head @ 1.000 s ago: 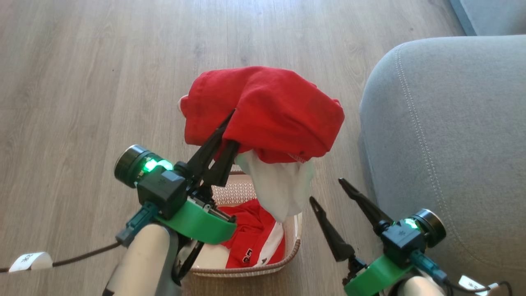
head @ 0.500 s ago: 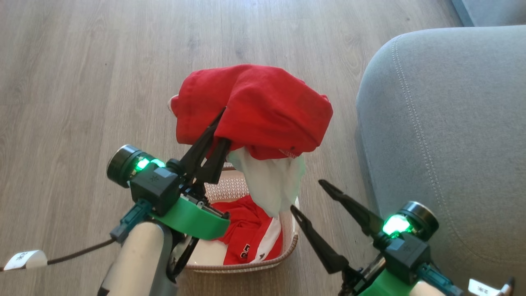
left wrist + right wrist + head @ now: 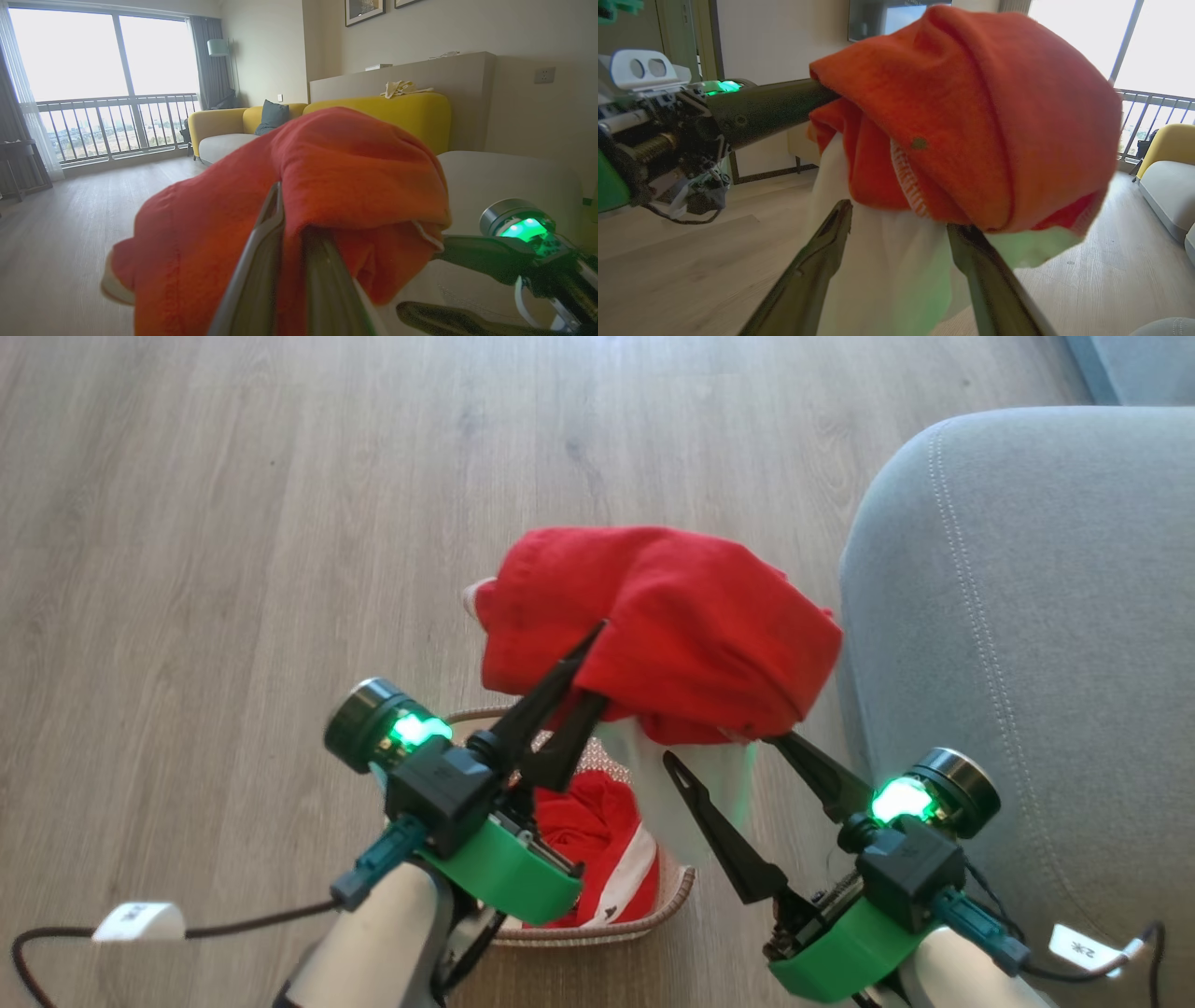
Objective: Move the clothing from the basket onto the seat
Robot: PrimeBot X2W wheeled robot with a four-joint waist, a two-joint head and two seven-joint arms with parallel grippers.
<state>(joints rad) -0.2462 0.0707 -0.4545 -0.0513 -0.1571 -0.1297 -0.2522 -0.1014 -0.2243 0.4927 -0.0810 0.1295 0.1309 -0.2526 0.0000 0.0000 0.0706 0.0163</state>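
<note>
The left gripper [image 3: 586, 679] is pressed together on a fold of a red garment [image 3: 672, 625] and holds it in the air above the basket [image 3: 688, 887], which stands on the wood floor [image 3: 233, 523]. The cloth drapes over one finger like a hood. A white part of it [image 3: 719, 784] hangs down beneath the red. In the left wrist view the two fingers [image 3: 261, 261] run up to the red fabric [image 3: 364, 177] with a pinch of it between them.

The right gripper [image 3: 724, 751] is spread wide just under the garment's right edge, and the white part hangs between its fingers. In the right wrist view that white cloth [image 3: 887, 261] fills the gap between them, and one fingertip [image 3: 959, 233] sits right at the red hem; whether it touches cannot be told. White trim with red stitching [image 3: 901, 182] shows at the fold, and a small dark spot [image 3: 919, 143] on the red.

A second garment [image 3: 593, 817], red with a white stripe, lies in the basket. It has a dark bit of print [image 3: 611, 912] at its lower edge, too small to read.

The grey seat [image 3: 1027, 616] is just right of the basket, and the held garment's right edge is close beside its rounded side.

A white tag [image 3: 138, 920] hangs on the left arm's cable and another [image 3: 1081, 947] on the right arm's. Each has a small dark mark that cannot be read for sure.
</note>
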